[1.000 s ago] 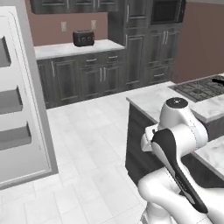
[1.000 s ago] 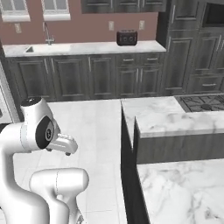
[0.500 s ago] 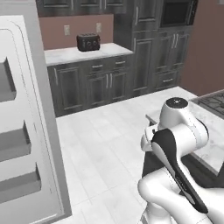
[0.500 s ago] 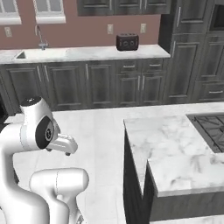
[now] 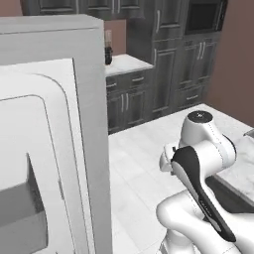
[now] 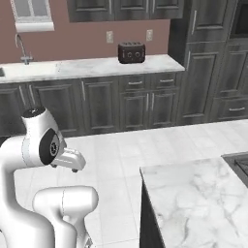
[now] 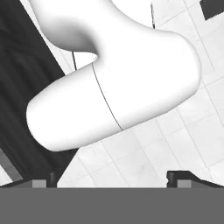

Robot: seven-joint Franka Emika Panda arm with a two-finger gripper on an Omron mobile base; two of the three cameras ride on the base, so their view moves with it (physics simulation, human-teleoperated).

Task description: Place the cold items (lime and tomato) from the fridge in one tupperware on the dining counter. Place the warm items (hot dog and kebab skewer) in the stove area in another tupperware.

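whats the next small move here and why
Probably keep driving the base forward past the fridge's open door. Its open door fills the left of the left base view, but no lime or tomato can be seen yet. The pincer is open, empty and pointed down at the floor, folded near the robot's body, so reaching now seems premature.
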